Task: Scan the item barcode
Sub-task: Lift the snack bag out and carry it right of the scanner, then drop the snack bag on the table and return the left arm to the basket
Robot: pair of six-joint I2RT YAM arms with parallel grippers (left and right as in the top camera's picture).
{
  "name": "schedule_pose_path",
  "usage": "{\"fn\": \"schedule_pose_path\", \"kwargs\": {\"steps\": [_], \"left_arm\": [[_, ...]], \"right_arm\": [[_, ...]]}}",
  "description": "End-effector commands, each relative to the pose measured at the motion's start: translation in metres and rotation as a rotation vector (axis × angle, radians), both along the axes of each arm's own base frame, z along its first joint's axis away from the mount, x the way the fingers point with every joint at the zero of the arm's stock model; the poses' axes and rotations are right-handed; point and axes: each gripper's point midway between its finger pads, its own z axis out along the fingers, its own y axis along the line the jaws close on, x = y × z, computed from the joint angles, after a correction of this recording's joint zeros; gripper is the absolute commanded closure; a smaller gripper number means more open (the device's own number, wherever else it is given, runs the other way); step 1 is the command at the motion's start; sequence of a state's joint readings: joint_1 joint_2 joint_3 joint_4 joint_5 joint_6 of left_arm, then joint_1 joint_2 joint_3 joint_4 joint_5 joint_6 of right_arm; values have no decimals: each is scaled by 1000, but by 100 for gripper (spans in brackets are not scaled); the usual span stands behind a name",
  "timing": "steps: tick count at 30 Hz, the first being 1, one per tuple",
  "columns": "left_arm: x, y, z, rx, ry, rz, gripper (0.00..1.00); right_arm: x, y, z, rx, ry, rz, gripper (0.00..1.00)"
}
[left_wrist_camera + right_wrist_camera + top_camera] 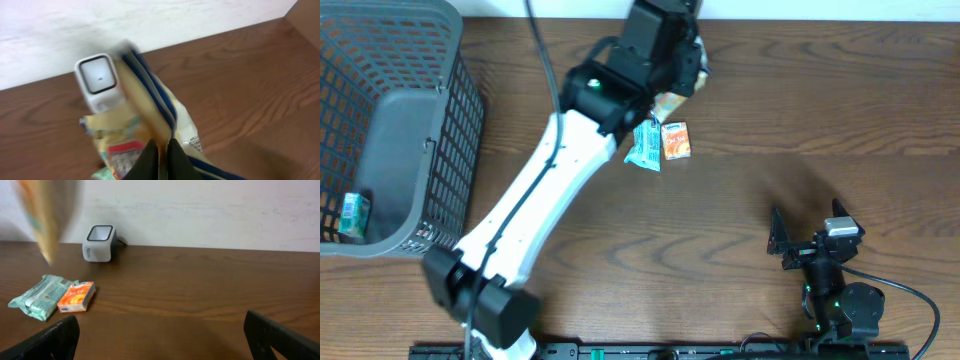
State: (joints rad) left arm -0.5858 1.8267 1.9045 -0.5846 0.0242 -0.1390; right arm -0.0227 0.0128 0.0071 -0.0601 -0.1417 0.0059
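Left claw (161, 146) pinching one pouch (150, 102), probably snacks, one scanner (100, 81)

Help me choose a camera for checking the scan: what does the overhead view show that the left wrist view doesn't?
Only overhead: the basket with a small green carton inside, and the open right tool near the table's front edge. Only left wrist: the scanner window up close, and the left tool shut on the snack bag. Both: that bag and the wooden table.
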Motion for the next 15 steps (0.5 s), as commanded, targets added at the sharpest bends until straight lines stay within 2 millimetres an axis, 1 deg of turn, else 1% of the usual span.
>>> {"fn": "schedule_pose_path", "kwargs": {"steps": [1, 4, 6, 10, 12, 15], "left_arm": [[11, -25, -12, -45, -1, -4, 93], [20, -43, -28, -51, -8, -22, 93], [23, -54, -43, -56, 9, -24, 92], [27, -66, -69, -79, 65, -1, 92], [26, -69, -75, -72, 74, -6, 92], [26, -69, -74, -73, 73, -5, 92]], "right_arm": [[0, 2, -1, -11, 0, 8, 1], [0, 2, -1, -11, 0, 8, 1], [0, 2, -1, -11, 0, 8, 1], [0, 2, -1, -11, 0, 8, 1], [0, 2, -1, -11, 0, 8, 1], [0, 2, -1, -11, 0, 8, 1]]}}
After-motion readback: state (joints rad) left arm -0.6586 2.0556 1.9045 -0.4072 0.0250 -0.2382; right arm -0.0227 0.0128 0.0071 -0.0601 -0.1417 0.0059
